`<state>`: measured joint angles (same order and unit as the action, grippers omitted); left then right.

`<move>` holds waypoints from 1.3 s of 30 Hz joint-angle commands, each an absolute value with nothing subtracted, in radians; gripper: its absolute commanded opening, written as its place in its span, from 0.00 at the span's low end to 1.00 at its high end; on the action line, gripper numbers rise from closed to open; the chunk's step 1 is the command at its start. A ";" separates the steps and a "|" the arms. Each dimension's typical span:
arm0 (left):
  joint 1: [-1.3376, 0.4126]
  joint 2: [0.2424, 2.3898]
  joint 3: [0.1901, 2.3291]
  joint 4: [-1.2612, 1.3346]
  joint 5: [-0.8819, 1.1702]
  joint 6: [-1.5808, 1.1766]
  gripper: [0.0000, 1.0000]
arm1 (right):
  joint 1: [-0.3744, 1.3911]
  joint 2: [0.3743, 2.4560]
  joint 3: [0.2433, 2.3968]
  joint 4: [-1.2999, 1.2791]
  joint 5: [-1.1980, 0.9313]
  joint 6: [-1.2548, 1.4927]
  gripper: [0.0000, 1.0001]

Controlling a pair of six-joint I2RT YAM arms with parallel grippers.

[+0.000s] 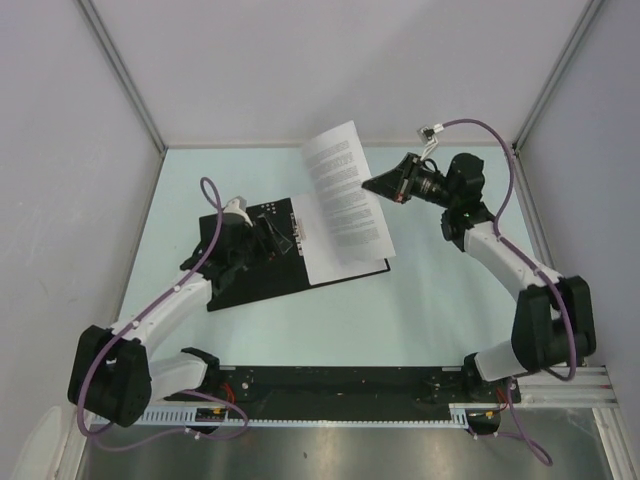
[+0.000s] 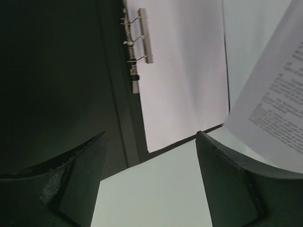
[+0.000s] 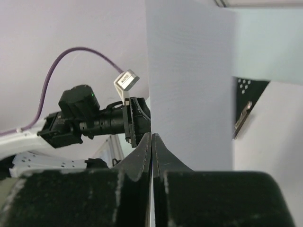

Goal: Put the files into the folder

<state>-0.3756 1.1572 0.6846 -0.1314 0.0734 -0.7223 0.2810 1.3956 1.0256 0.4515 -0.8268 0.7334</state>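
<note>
— Two sheets to account for. Right gripper [image 3: 151, 146] first?

— Clenched hard on the right edge of the printed sheet [image 1: 345, 195], fingers pressed flat together with only paper between. Held up off the counter [image 1: 430, 300] and tilted, text side turned toward the overhead camera.

— And underneath?

— Hanging over the right half of the open folder [image 1: 255, 285], black inside facing up. Partly covering a plain sheet [image 2: 184, 71] lying flat in that half, just beside the clip [image 2: 142, 35] at the spine.

— Left gripper [image 2: 149, 175]?

— Spread wide, grasping nothing. Poised over the folder's left half, close to the spine. Not touching the black cover, merely above it.

— Position relative to the papers?

— Plain sheet straight ahead, framed between the two open fingers in the wrist view. Printed sheet off to the right of that, raised, clear of both fingers.
</note>
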 commanded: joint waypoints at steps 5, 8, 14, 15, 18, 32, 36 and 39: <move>-0.328 1.134 0.624 -0.071 0.103 -0.767 0.80 | 0.118 1.747 1.048 0.506 -0.954 0.951 0.00; -0.327 1.150 0.621 -0.052 0.106 -0.769 0.80 | 0.086 1.825 1.074 0.442 -0.940 0.855 0.00; -0.319 1.223 0.655 -0.031 0.133 -0.779 0.82 | 0.087 2.002 1.219 0.258 -0.915 0.646 0.00; -0.319 1.229 0.661 -0.026 0.138 -0.781 0.82 | 0.090 2.016 1.235 0.244 -0.910 0.629 0.00; -0.316 1.247 0.675 -0.014 0.147 -0.788 0.82 | 0.089 2.062 1.279 0.225 -0.893 0.588 0.00; -0.304 1.253 0.684 -0.023 0.155 -0.775 0.82 | 0.132 2.177 1.394 0.233 -0.877 0.568 0.00; -0.299 1.246 0.681 -0.029 0.156 -0.767 0.82 | 0.153 2.172 1.396 0.230 -0.868 0.565 0.00; -0.296 1.246 0.680 -0.029 0.160 -0.765 0.83 | 0.163 2.168 1.397 0.218 -0.858 0.560 0.00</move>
<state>-0.3096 1.2591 0.6495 -0.0612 0.1432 -0.7696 0.1474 2.1696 1.3582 0.2298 -0.8722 0.5888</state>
